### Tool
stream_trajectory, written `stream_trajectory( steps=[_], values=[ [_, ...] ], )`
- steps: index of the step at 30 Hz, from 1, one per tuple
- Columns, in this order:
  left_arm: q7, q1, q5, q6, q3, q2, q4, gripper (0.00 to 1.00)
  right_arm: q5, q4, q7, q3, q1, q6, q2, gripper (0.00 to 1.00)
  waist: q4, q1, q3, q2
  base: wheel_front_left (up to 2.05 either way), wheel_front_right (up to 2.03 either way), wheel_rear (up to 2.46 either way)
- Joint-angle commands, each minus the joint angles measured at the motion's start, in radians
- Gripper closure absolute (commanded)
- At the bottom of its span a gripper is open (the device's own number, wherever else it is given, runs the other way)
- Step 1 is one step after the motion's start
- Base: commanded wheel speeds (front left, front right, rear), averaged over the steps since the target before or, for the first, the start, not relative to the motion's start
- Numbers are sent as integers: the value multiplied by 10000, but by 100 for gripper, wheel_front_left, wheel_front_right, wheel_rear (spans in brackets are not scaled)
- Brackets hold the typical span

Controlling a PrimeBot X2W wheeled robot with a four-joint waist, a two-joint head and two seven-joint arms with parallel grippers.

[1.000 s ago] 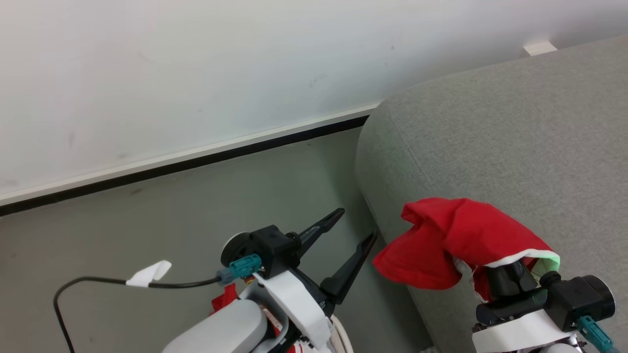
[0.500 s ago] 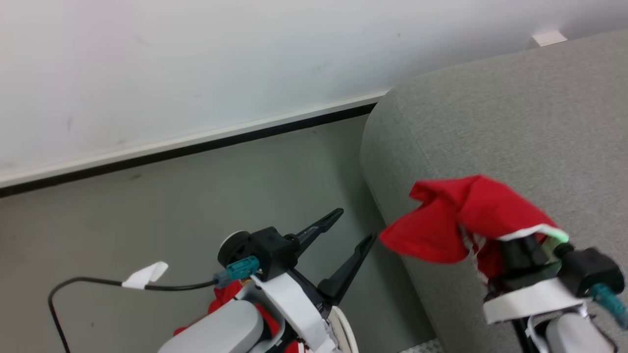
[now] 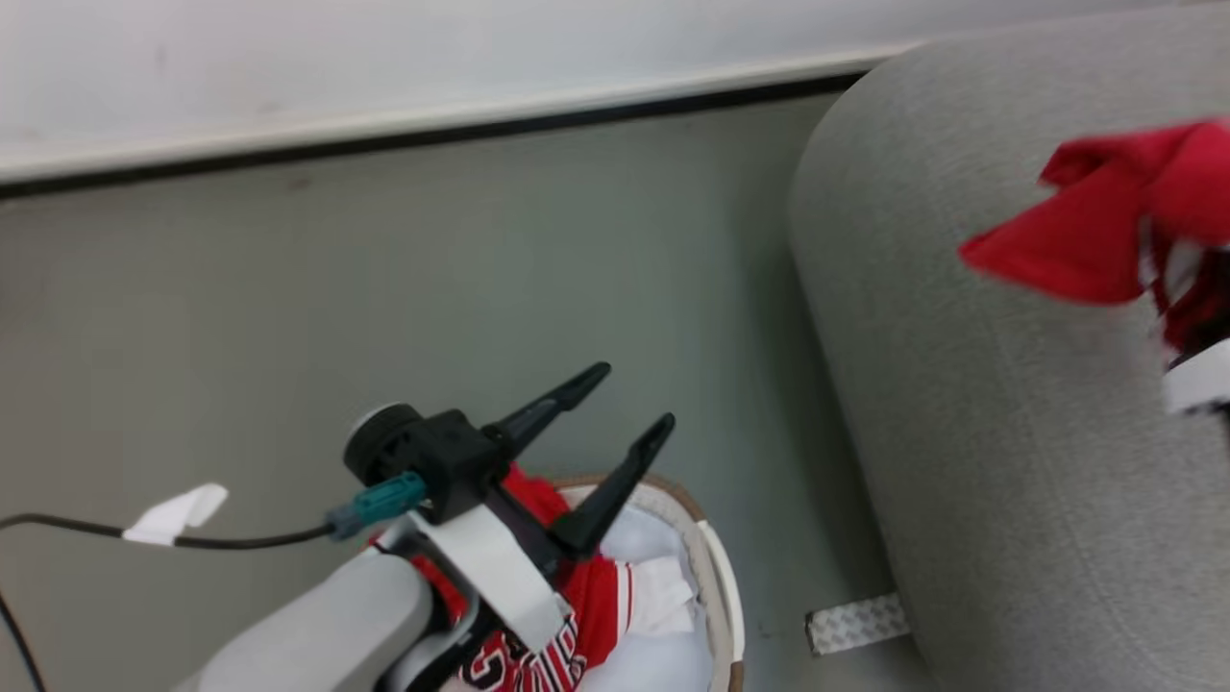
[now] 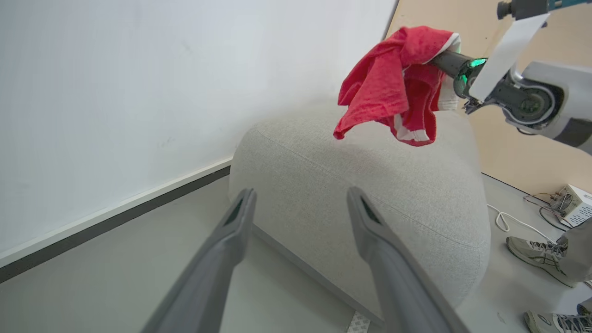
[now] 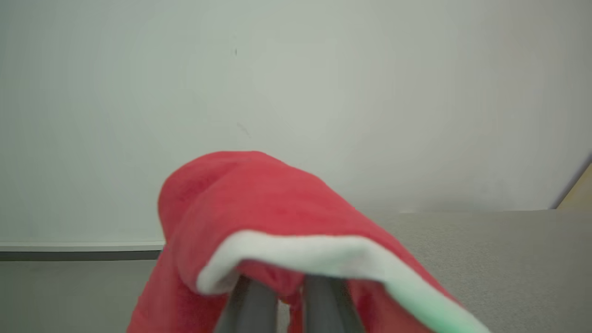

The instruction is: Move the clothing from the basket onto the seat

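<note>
My right gripper (image 5: 284,289) is shut on a bright red garment (image 5: 259,203) with white trim, which drapes over its fingers and hides the tips. That garment (image 4: 393,78) hangs in the air above the light grey sofa (image 4: 370,185), clear of the cushion. In the head view the garment (image 3: 1105,221) is at the far right over the sofa (image 3: 961,432). My left gripper (image 3: 629,399) is open and holds nothing, poised above the basket (image 3: 716,567). More red clothing (image 3: 601,601) with white stripes lies in the basket, partly hidden by my left arm.
A white wall with a dark baseboard (image 3: 432,135) runs behind the grey floor. A strip of tape (image 3: 855,623) lies on the floor by the sofa's base. A person's shoes (image 4: 536,252), a white cable and a small box (image 4: 573,206) are beyond the sofa.
The head camera has tilted down, bringing the basket into view. My right gripper has carried the red garment farther over the sofa. The left gripper stays open.
</note>
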Motion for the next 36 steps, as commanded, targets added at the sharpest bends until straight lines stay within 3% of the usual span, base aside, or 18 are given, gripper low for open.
stream_trajectory(
  steps=[1,9,15,23,24,25,28,29,30,36],
  values=[
    [25,-95,195,-41,55,135,-71,0,-84,84,61,-155,-316,-25,-262,100,399,-2,552,0,0,0,0],
    [-34,-253,171,-122,335,745,-571,0,-815,341,794,-1396,-1470,-25,-922,100,1000,-2,1534,0,0,0,0],
    [-103,-259,181,-169,535,1204,-809,0,-1706,300,1400,-2590,-1716,-23,-964,100,1264,-2,2166,0,0,0,0],
    [-149,-293,181,-236,680,1562,-958,0,-3084,657,3274,-4474,-1397,-23,-585,100,1394,-2,2648,0,0,0,0],
    [-161,-295,177,-242,693,1577,-961,0,-3232,617,3457,-4581,-1355,-23,-481,93,1386,-2,2666,0,0,0,0],
    [-168,-297,168,-240,703,1588,-957,0,-3357,511,3589,-4691,-1336,-23,-390,73,1370,-2,2679,0,0,0,0],
    [-180,-303,128,-235,715,1613,-930,0,-3671,280,4039,-4855,-1144,-23,3,56,1301,-2,2657,0,0,0,0],
    [-182,-309,118,-228,713,1609,-923,0,-3776,176,4164,-4901,-1091,-23,106,20,1274,-2,2638,0,0,0,0],
    [-179,-313,110,-219,708,1603,-919,0,-3880,90,4292,-4909,-1022,-25,192,0,1244,-2,2615,0,0,0,0],
    [-137,-273,43,-156,691,1580,-859,0,-3997,-491,4851,-4927,-614,-25,649,0,1046,-2,2366,0,0,0,0]
  ],
)
